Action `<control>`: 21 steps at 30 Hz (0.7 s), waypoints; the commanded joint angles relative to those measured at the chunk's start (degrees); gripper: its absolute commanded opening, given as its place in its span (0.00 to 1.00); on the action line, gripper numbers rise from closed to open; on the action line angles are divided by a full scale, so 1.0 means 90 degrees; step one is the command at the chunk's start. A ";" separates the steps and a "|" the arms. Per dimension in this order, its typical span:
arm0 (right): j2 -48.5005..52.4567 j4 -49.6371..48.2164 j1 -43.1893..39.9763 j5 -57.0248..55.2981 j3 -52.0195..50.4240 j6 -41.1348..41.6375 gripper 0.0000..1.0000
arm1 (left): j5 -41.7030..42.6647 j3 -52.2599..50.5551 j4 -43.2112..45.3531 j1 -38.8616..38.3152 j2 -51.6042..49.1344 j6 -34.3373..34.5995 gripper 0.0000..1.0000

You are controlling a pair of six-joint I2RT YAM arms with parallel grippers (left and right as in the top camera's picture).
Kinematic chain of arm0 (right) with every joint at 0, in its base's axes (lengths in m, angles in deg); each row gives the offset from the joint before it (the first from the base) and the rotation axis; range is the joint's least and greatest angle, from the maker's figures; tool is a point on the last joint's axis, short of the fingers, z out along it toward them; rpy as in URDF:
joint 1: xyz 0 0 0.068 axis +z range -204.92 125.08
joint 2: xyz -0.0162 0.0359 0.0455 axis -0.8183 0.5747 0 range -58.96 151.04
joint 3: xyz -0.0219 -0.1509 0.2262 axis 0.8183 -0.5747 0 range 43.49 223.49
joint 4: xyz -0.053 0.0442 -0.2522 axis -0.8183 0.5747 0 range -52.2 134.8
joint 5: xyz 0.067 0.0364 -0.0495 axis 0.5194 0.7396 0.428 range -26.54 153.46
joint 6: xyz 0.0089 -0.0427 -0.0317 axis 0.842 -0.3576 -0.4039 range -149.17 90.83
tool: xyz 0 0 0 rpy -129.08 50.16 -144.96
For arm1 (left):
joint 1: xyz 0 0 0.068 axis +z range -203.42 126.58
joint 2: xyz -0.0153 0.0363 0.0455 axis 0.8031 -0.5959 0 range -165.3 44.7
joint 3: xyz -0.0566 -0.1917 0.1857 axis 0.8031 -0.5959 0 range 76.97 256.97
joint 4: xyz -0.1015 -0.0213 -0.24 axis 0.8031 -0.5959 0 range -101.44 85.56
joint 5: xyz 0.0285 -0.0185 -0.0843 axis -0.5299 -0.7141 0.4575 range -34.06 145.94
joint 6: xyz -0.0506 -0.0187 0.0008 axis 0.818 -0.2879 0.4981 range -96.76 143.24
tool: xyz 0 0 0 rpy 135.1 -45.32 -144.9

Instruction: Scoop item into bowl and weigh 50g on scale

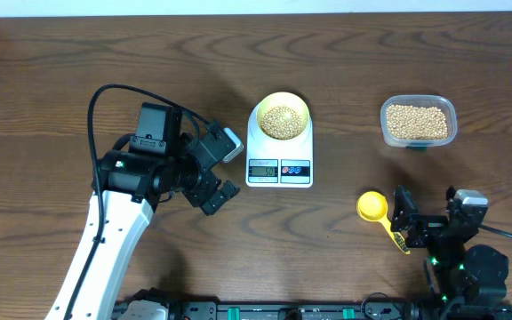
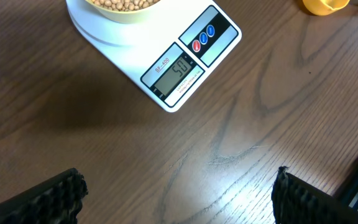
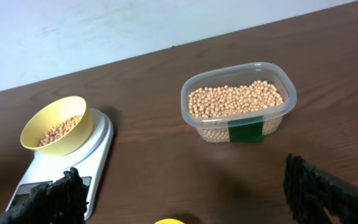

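The pale yellow bowl (image 1: 280, 116) holds tan beans (image 1: 281, 121) and stands on the round platform of the white scale (image 1: 279, 169). In the left wrist view the scale (image 2: 185, 56) has its display lit, with the bowl (image 2: 126, 11) at the top edge. My left gripper (image 1: 226, 171) hovers just left of the scale, open and empty, above bare wood (image 2: 179, 199). My right gripper (image 1: 428, 210) is open at the front right, next to the yellow spoon (image 1: 373, 206), holding nothing. The right wrist view shows the bowl (image 3: 56, 127) on the scale (image 3: 98, 149) and open jaws (image 3: 185, 193).
A clear plastic tub (image 1: 419, 121) filled with beans stands at the back right, also seen in the right wrist view as the tub (image 3: 238, 102) with a green label. The spoon's bowl (image 3: 169, 221) peeks in at that view's bottom edge. A black cable loops over the left arm (image 1: 114, 204).
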 commanded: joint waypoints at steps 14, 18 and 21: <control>-0.0393 -0.0070 0.0206 -0.0532 -0.0046 -0.0090 0.99 | 0.0010 0.0117 -0.0010 0.0034 0.0019 -0.0107 0.98; -0.0391 -0.0083 0.0209 -0.0546 -0.0049 -0.0036 0.99 | 0.0010 0.0117 -0.0010 0.0034 0.0019 -0.0107 0.98; -0.0391 -0.0053 0.0209 -0.0546 -0.0049 -0.0041 0.99 | 0.0010 0.0117 -0.0010 0.0034 0.0019 -0.0107 0.98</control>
